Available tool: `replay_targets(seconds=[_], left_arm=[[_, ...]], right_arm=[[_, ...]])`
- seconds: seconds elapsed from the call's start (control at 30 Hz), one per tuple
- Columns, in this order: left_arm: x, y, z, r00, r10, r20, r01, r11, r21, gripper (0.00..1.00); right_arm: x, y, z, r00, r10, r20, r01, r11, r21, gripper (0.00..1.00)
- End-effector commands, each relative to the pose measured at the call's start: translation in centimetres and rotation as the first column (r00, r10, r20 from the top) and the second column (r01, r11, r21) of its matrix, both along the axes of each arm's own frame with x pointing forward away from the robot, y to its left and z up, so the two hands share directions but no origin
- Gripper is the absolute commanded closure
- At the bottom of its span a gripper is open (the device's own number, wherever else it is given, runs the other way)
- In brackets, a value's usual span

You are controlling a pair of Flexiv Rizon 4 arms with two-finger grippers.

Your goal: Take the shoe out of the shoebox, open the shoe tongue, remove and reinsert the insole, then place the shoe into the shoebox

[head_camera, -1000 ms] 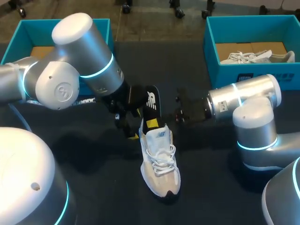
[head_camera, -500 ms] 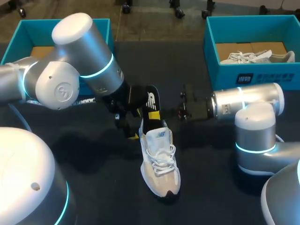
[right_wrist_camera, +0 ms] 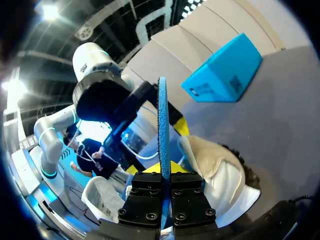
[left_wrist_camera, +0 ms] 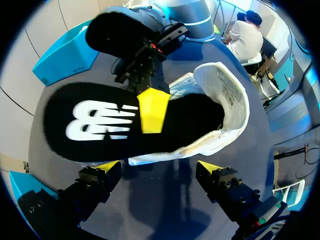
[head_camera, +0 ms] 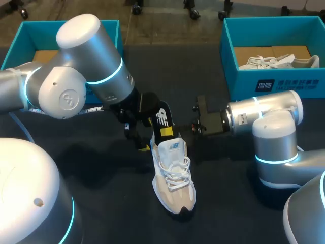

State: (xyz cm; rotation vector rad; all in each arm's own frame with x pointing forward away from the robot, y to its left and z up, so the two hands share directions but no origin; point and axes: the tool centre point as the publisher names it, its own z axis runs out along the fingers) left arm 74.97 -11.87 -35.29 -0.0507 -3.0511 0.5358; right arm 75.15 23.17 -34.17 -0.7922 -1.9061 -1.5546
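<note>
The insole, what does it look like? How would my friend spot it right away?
Start at the middle of the dark table, where one white shoe lies on its own. The insole is the flat black piece poking out of that shoe's heel end. Nothing else there is black with a big white mark on it.

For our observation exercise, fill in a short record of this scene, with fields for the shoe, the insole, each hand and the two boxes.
shoe: white shoe, lying on the dark table, outside both boxes
insole: black insole, partly in the shoe, one end sticking out of the opening
left hand: left hand open, by the shoe's heel
right hand: right hand shut on the insole's edge
left shoebox: blue left shoebox, partly hidden by the arm
right shoebox: blue right shoebox, holding a second shoe
</note>
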Motion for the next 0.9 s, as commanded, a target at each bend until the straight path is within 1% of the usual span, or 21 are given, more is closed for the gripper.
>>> replay_targets(seconds=[0.03,0.23,0.33,0.4,0.47,0.5,0.67,0.73,0.83,0.9], left_arm=[[0.0,0.0,-0.2,1.000,0.000,0.001,0.000,1.000,0.000,0.00],[0.0,0.0,-0.2,1.000,0.000,0.001,0.000,1.000,0.000,0.00],[0.0,0.0,-0.2,1.000,0.000,0.001,0.000,1.000,0.000,0.00],[0.0,0.0,-0.2,1.000,0.000,0.001,0.000,1.000,0.000,0.00],[0.0,0.0,-0.2,1.000,0.000,0.001,0.000,1.000,0.000,0.00],[0.0,0.0,-0.2,1.000,0.000,0.001,0.000,1.000,0.000,0.00],[0.0,0.0,-0.2,1.000,0.000,0.001,0.000,1.000,0.000,0.00],[0.0,0.0,-0.2,1.000,0.000,0.001,0.000,1.000,0.000,0.00],[0.0,0.0,-0.2,1.000,0.000,0.001,0.000,1.000,0.000,0.00],[0.0,0.0,-0.2,1.000,0.000,0.001,0.000,1.000,0.000,0.00]], right_arm=[[-1.8,0.3,-0.8,0.999,-0.024,-0.023,0.024,1.000,-0.009,1.00],[-2.9,0.6,-1.1,0.999,-0.034,-0.043,0.033,0.999,-0.020,1.00],[-2.8,0.7,-0.7,1.000,-0.027,-0.015,0.026,0.999,-0.026,1.00],[-2.4,0.8,-0.1,1.000,-0.017,0.002,0.018,0.999,-0.033,0.71],[-1.9,0.9,0.4,1.000,-0.005,0.023,0.006,0.999,-0.043,0.62],[-1.7,0.9,0.6,0.999,-0.002,0.033,0.003,0.999,-0.045,0.61],[-0.6,0.8,1.3,0.998,0.016,0.060,-0.013,0.999,-0.050,0.64],[-0.2,0.7,1.5,0.998,0.011,0.066,-0.009,0.999,-0.045,0.67],[0.3,0.4,1.5,0.997,0.004,0.079,-0.003,1.000,-0.016,0.77],[0.6,0.4,1.4,0.997,0.007,0.081,-0.006,1.000,-0.002,0.91]])
